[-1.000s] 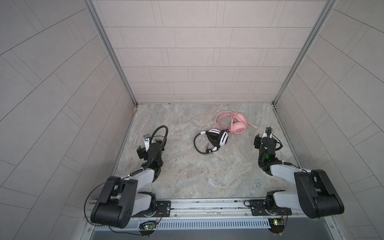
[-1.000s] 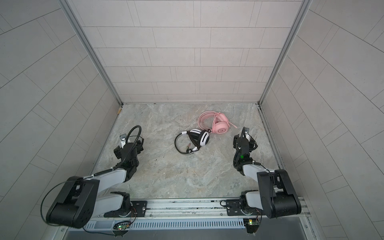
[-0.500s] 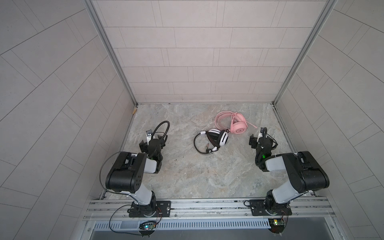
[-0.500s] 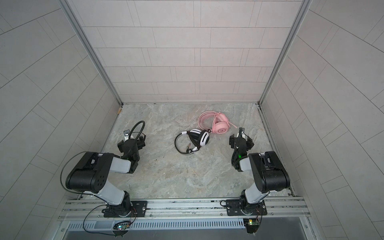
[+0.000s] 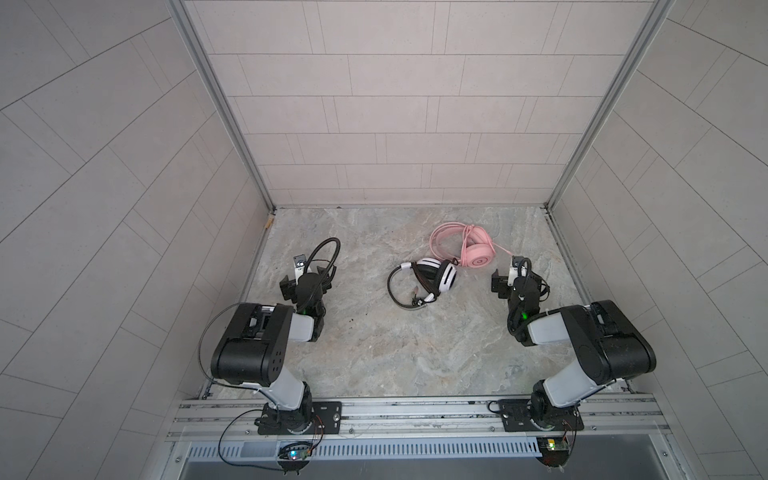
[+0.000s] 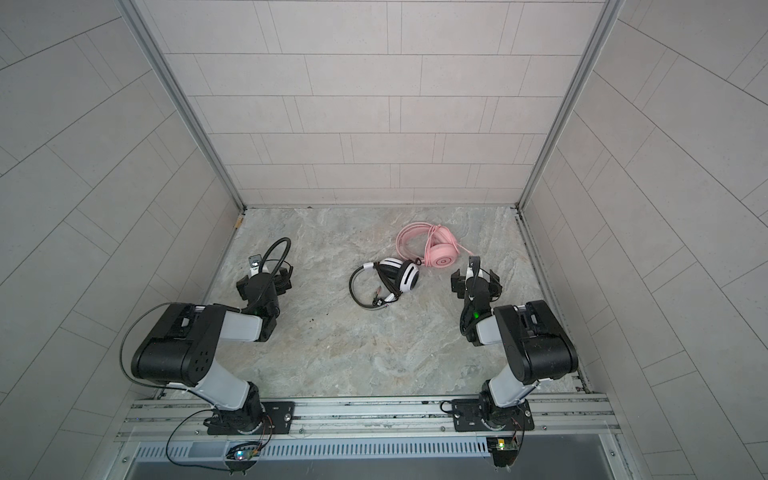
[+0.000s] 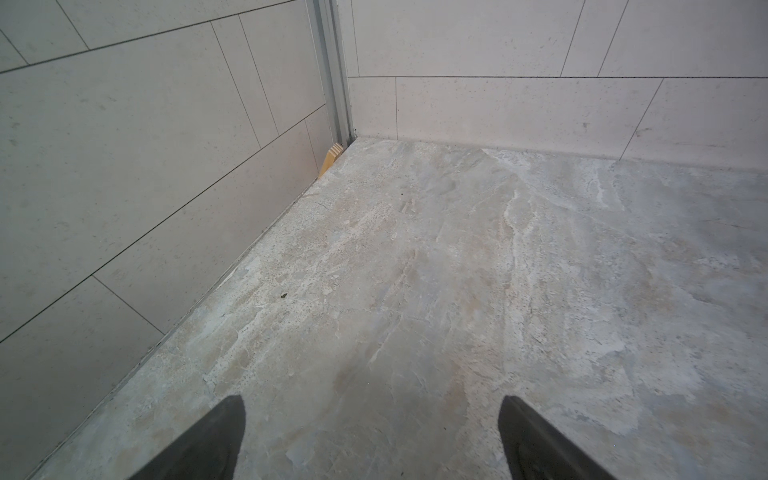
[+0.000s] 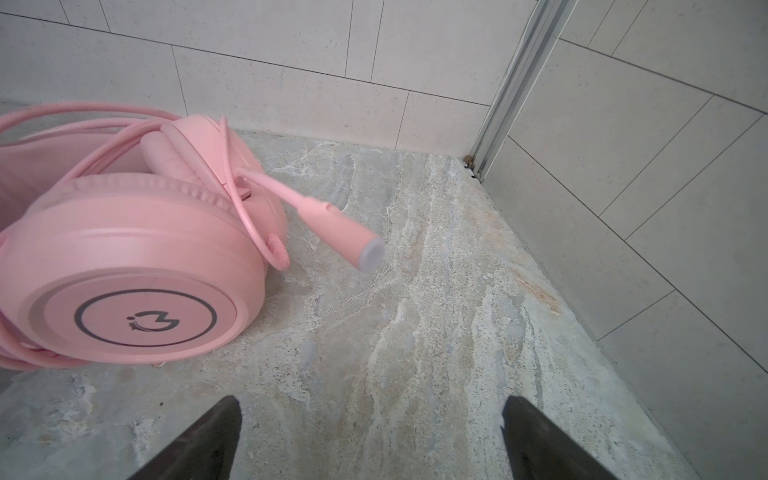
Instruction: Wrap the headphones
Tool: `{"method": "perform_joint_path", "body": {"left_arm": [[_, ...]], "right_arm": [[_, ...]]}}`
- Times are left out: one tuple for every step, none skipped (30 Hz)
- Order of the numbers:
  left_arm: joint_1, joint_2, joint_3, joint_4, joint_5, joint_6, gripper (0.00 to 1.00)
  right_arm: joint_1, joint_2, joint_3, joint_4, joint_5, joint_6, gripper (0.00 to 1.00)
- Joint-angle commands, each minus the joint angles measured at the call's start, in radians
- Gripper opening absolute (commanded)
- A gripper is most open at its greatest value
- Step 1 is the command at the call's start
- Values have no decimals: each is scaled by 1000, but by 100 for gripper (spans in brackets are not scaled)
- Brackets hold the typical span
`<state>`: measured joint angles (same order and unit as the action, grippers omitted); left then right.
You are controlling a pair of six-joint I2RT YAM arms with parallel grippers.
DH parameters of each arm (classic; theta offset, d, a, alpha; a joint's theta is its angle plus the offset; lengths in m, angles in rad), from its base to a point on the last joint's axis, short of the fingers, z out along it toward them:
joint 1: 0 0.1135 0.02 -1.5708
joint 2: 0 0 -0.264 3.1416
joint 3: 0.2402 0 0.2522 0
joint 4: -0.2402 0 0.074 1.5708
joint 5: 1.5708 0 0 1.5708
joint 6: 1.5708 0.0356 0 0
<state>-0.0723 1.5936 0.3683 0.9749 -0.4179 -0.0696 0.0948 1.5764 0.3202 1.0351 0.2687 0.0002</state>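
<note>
Surface: grey marbled stone-look tabletop (image 5: 395,345), boxed on 3 sides by pale tiled walls (image 5: 395,104). Alu posts (image 5: 220,104) stand at the far corners. Alu rail (image 5: 415,409) runs along the near edge w/ both arm bases bolted on.

L gripper (image 7: 370,399): jaws spread wide, nothing btwn them, no contact. It hangs over bare top close to the left wall, pointing at the far-left corner.

R gripper (image 8: 370,399): jaws spread wide too, empty, no contact. It sits near the right wall, w/ the pink headset (image 5: 476,253) just ahead of it and off to the side, clear of the fingertips.

Headphones: pink one lies right of centre, toward the back, w/ the logo cup facing the R gripper. Pink cable (image 5: 433,243) is coiled on its far side and over the cups. A pink stalk (image 8: 345,237) w/ a grey tip pokes out toward the right wall. White/black headset (image 5: 436,277) lies just beside it, nearer centre; can't tell if they touch. Its thin black loop (image 5: 390,286) lies on the side toward the L arm.

Other: wood wedge (image 7: 331,160) is jammed in the far-left corner. Dark specks (image 5: 351,321) are on the top by the L arm. From R gripper to the pink cup is only bare top.
</note>
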Motion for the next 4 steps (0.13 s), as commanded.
{"method": "perform_joint_path", "body": {"left_arm": [[0,-6,3,0,3,10,100],[0,-6,3,0,4,9,100],[-1,-6,3,1,3,10,100],[0,-6,3,0,3,10,100]], "right_arm": [[0,10,26,-19,-6,-15,99],[-3,8,26,-20,-13,-15,99],[-3,7,26,-23,-13,-11,99],[-2,8,20,-8,-10,-17,99]]}}
